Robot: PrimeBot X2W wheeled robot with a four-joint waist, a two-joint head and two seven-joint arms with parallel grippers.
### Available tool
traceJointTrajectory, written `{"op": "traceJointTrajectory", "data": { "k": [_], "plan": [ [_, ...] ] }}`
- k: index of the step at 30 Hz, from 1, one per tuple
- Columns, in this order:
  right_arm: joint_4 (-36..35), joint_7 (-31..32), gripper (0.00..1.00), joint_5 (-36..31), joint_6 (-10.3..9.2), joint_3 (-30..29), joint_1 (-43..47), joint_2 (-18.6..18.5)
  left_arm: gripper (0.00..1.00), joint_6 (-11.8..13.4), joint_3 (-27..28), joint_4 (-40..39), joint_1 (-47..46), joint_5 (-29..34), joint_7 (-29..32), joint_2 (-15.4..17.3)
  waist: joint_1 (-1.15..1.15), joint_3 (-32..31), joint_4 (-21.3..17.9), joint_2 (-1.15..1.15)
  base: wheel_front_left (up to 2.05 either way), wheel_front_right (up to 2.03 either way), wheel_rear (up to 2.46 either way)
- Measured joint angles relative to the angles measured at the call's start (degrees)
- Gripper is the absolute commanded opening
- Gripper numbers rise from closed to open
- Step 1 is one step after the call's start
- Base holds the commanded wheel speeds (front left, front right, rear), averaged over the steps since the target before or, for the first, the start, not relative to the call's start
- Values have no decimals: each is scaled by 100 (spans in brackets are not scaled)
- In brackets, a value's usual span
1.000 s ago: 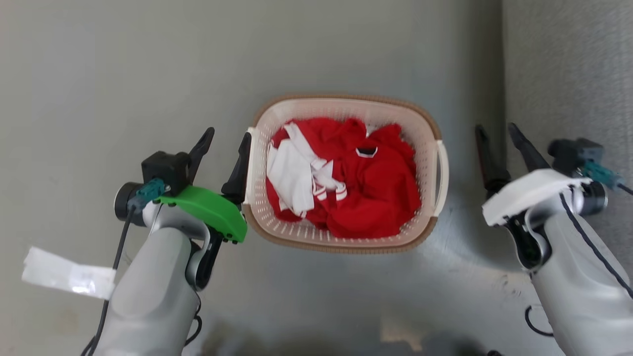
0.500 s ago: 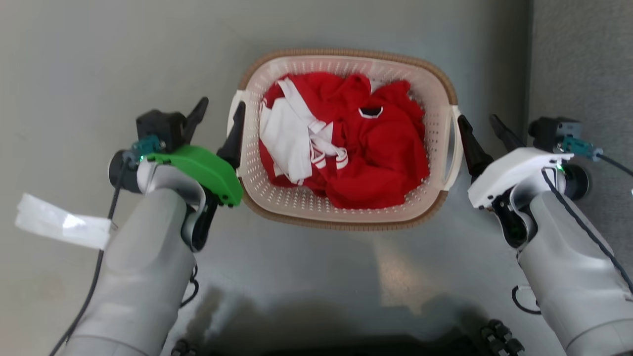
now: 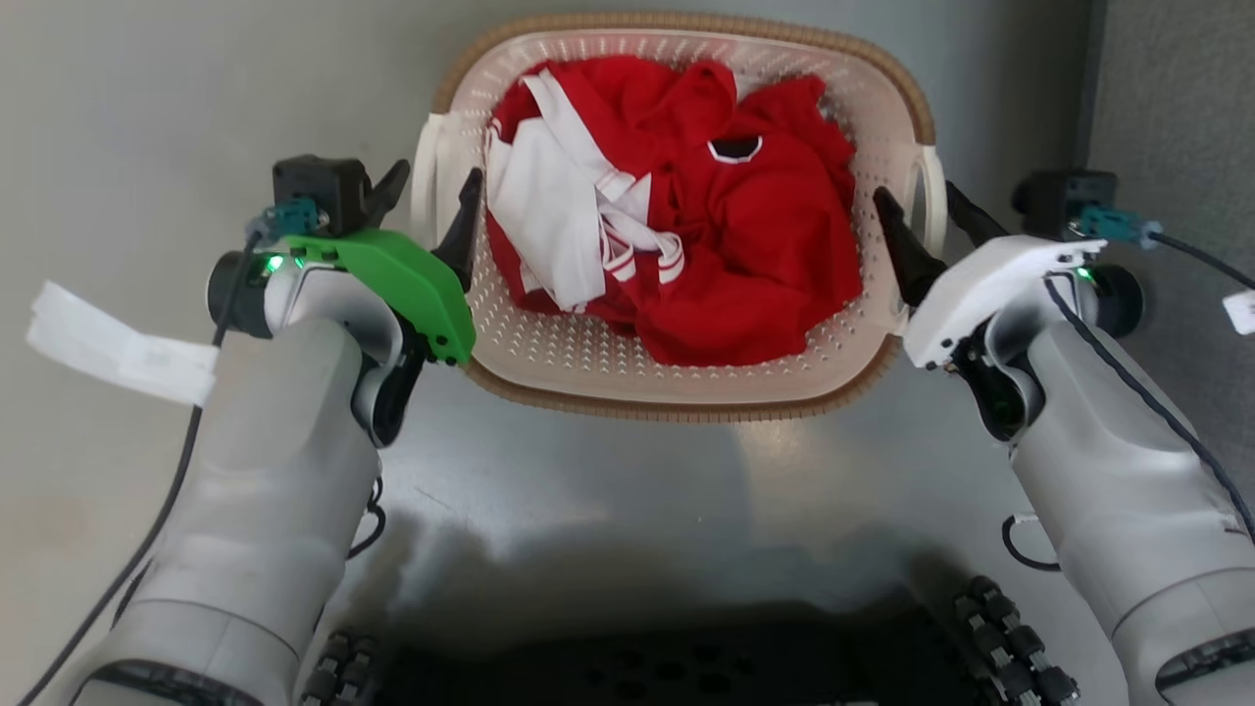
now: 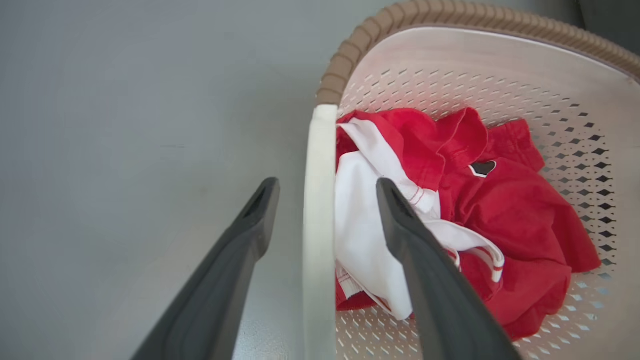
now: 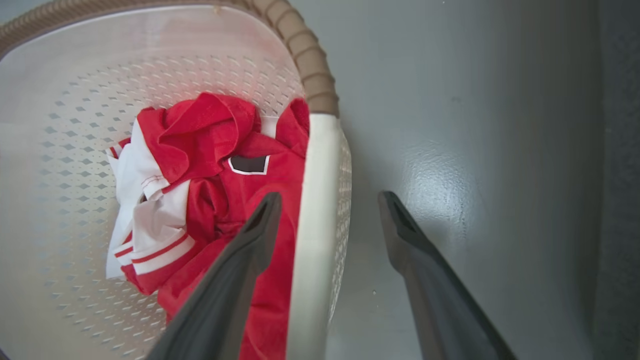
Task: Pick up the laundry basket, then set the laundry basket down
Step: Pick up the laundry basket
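Our left jaws stand wide open astride the left handle (image 4: 318, 225) of the laundry basket (image 3: 677, 397), our right jaws likewise astride the right handle (image 5: 311, 240); neither holds anything. The basket sits on the floor between them. Uneven closing, or an inner finger snagging the clothes (image 3: 755, 265), could tip it on lifting, we judge.

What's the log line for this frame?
phase: pre-grasp | left hand: open, straddling left handle | right hand: open, straddling right handle | laundry basket: clothes inside, not yet gripped

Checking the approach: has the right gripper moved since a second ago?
Yes: the right gripper moved leftward to the laundry basket, now straddling its handle.
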Motion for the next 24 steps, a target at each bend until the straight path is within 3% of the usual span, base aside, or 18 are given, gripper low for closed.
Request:
{"op": "traceJointTrajectory", "data": {
  "k": [10,12,13,14,15,16,17,24],
  "plan": [
    [309,35,100,144,0,328,-293,41,100,-5,-243,302,-205,-280,62,-1,0,348,-56,0,0,0,0],
    [342,25,100,149,0,377,-350,42,75,-7,-291,346,-230,-359,62,-2,0,365,-55,0,0,0,0],
    [353,-15,100,154,0,400,-378,41,56,-7,-312,372,-246,-370,60,-1,0,371,-53,0,0,0,0],
    [363,-22,85,159,0,426,-407,41,47,-7,-335,396,-264,-401,60,-1,0,375,-51,0,0,0,0],
    [375,-51,58,170,0,460,-436,40,40,-7,-358,416,-286,-416,59,-1,0,377,-48,0,0,0,0],
    [385,-85,25,193,0,488,-463,40,25,-7,-382,431,-302,-432,52,-1,0,379,-46,0,0,0,0],
    [391,-125,0,198,0,513,-486,40,0,-7,-410,447,-319,-459,38,-1,0,379,-45,0,0,0,0],
    [558,-270,0,326,-19,639,-558,75,0,-7,-577,591,-342,-728,27,-45,0,290,-44,0,0,0,0]
  ]
}}
